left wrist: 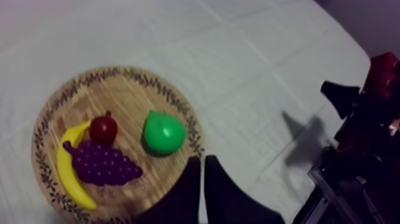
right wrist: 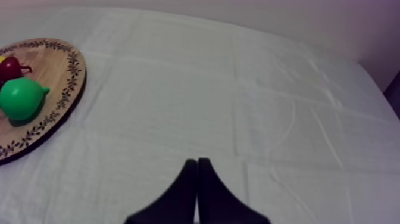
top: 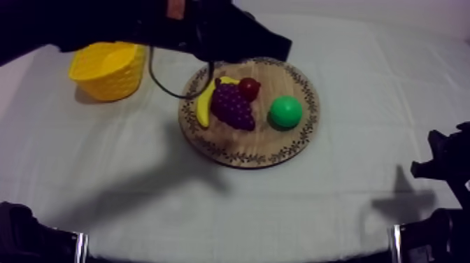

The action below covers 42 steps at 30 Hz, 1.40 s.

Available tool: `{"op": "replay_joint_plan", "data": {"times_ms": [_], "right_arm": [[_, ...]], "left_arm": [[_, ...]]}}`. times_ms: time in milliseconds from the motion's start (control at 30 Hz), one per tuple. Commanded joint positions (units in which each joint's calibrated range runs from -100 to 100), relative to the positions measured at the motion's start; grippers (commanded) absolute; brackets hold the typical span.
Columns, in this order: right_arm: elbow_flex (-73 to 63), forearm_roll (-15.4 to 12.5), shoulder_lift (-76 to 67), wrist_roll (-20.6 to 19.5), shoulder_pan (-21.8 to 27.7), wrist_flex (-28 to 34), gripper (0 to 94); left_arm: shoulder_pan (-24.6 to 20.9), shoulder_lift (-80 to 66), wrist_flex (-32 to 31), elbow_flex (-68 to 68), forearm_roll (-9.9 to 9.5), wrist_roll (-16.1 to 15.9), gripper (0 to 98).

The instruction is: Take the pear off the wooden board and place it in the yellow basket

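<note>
The green pear (top: 286,111) lies on the right half of the round wooden board (top: 280,150), apart from the grapes (top: 233,105), banana (top: 203,106) and small red fruit (top: 249,87). My left gripper (top: 277,46) hangs over the board's far edge, coming in from the upper left. In the left wrist view its fingers lie together, shut on nothing (left wrist: 202,161), just short of the pear (left wrist: 163,132). The yellow basket (top: 108,68) stands left of the board. My right gripper (top: 435,165) rests low at the right, shut (right wrist: 197,164), well away from the pear (right wrist: 21,98).
Bare cloth lies in front of the board and to its right. From the left wrist, my right arm (left wrist: 357,137) is a dark mass to the right of the board (left wrist: 128,89). The board's rim (right wrist: 71,77) faces the right gripper across open cloth.
</note>
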Motion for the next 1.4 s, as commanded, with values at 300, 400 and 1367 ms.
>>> {"op": "replay_joint_plan", "data": {"times_ms": [300,400,1367], "right_arm": [[0.03,0.00,0.01,0.02,-0.02,0.03,0.3],[0.03,0.00,0.01,0.03,-0.02,0.03,0.3],[0.03,0.00,0.01,0.02,-0.02,0.03,0.3]], "left_arm": [[-1.68,5.25,1.19,3.66,1.52,1.09,37.4],[-1.69,6.05,0.86,3.84,1.54,1.07,71.9],[-2.95,21.81,12.70,-11.44,9.38,2.80,81.4]]}}
